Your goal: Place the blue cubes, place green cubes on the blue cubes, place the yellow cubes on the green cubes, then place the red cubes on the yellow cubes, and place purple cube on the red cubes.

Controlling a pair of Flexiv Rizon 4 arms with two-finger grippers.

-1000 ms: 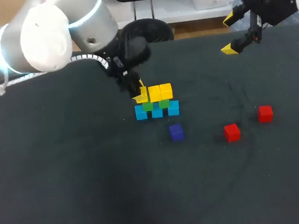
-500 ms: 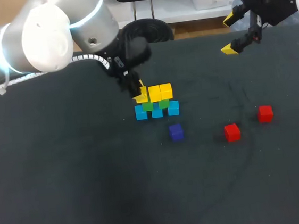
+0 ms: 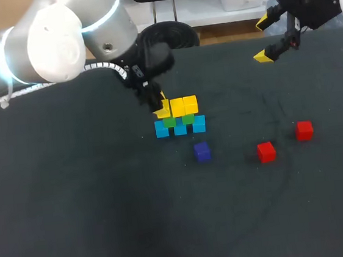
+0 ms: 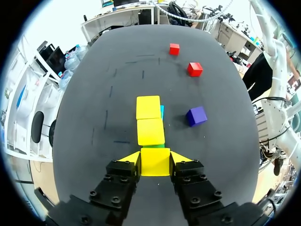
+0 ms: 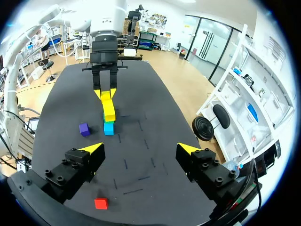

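Observation:
Three blue cubes (image 3: 180, 128) stand in a row at mid-table, with two green cubes (image 3: 188, 119) on them and two yellow cubes (image 3: 184, 105) on the green. At the row's left end my left gripper (image 3: 162, 109) is shut on a third yellow cube (image 4: 155, 161), level with the other yellow cubes (image 4: 149, 120) and over a green cube (image 4: 153, 146). The purple cube (image 3: 202, 151) lies just in front of the stack. Two red cubes (image 3: 266, 151) (image 3: 304, 130) lie to its right. My right gripper (image 3: 265, 39) hangs open and empty at the far right, high over the table.
The dark table (image 3: 107, 221) is bare on its left half and along the front. In the right wrist view one red cube (image 5: 100, 203) lies under my right gripper (image 5: 141, 149), with the purple cube (image 5: 84, 129) and the stack (image 5: 109, 113) ahead.

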